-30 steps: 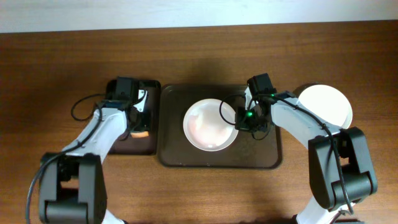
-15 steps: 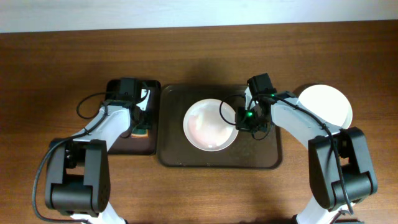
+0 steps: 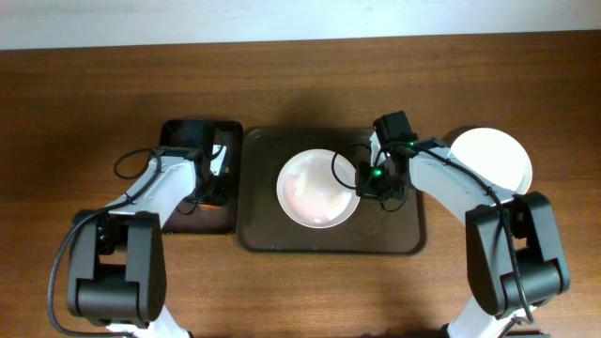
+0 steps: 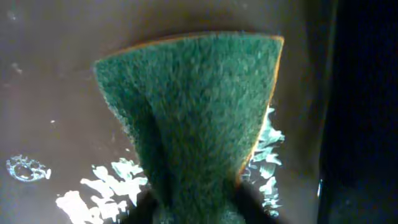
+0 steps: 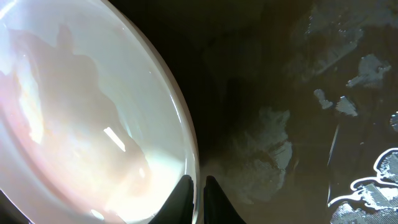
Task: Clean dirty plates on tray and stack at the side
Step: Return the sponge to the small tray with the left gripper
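R gripper (image 5: pixel 198 198) fingers nearly together, pinching rim of plate (image 5: pixel 93 124), which spreads left of them on tray (image 5: pixel 280 93). L gripper (image 4: pixel 194 214) fingers flank near end of sponge (image 4: pixel 199 106); clamped or loose, can't tell.

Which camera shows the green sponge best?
The left wrist view: the sponge fills the picture, green and fuzzy with an orange edge. Overhead, the left arm mostly hides it. The right wrist view shows only the plate and tray, no sponge.
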